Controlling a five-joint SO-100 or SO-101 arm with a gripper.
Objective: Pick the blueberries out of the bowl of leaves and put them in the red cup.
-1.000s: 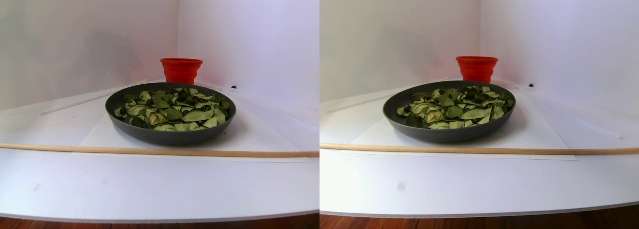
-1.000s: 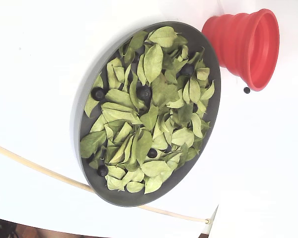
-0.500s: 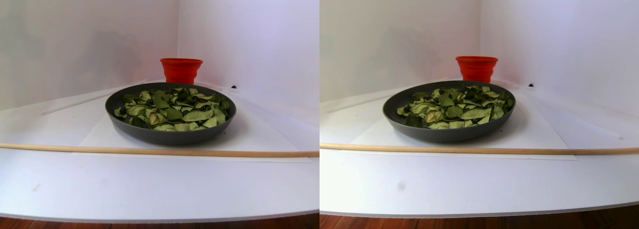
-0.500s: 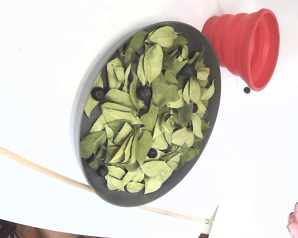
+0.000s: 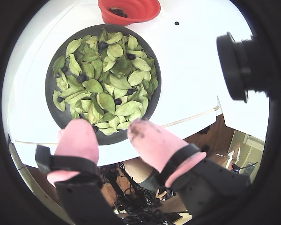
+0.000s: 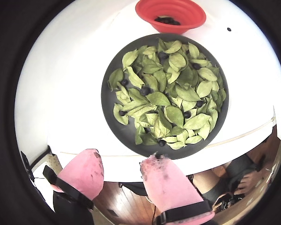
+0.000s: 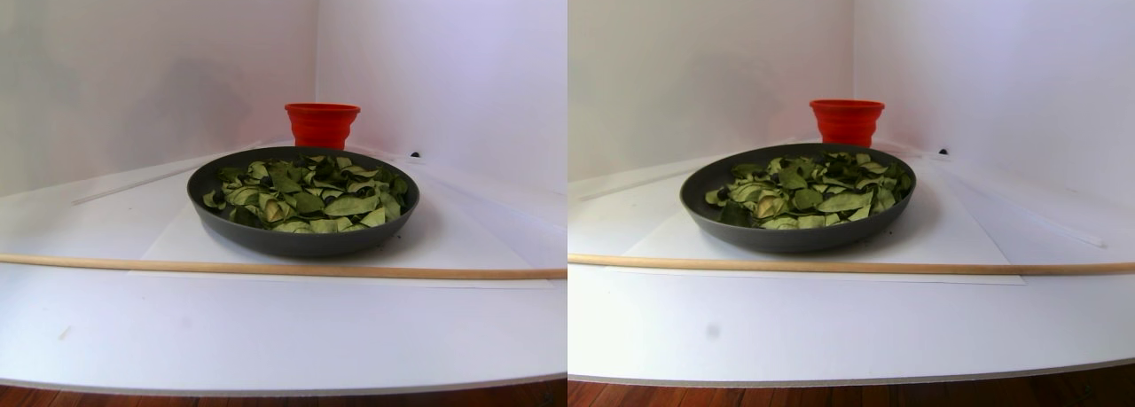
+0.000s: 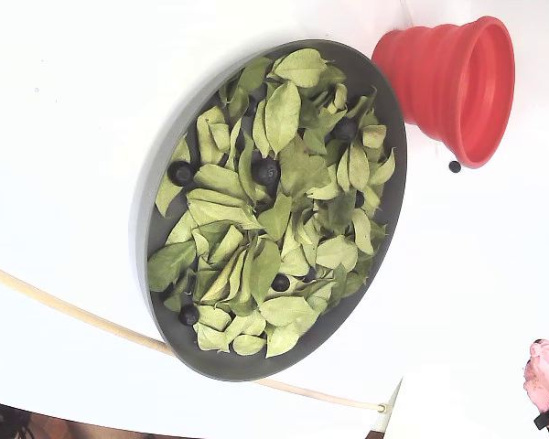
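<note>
Several berries: blueberries (image 8: pixel 180 172) lie scattered among the leaves (image 8: pixel 284 114) in the bowl (image 8: pixel 156 224); in the fixed view about five show plainly, and more may be buried under foliage.
Bowl: dark grey oval dish on a white table (image 8: pixel 64 110), heaped with light green leaves.
Cup: red cup (image 8: pixel 457 87) stands just beside the bowl's far end; in both wrist views dark berries (image 6: pixel 167 20) already lie in its bottom, their number too small to count.
Hidden parts: in the stereo pair view the cup (image 7: pixel 322 123) shows only above the bowl rim, and its inside cannot be seen.
Gripper: gripper (image 6: pixel 124 164) has two pink-padded fingers (image 6: pixel 86 171) spread apart with nothing between them, held high and short of the bowl's near rim.
Cut off: in the fixed view only a pink fingertip (image 8: pixel 547 370) shows at the lower right edge.
Rod: thin wooden stick (image 7: pixel 266 267) lies across the table in front of the bowl.
</note>
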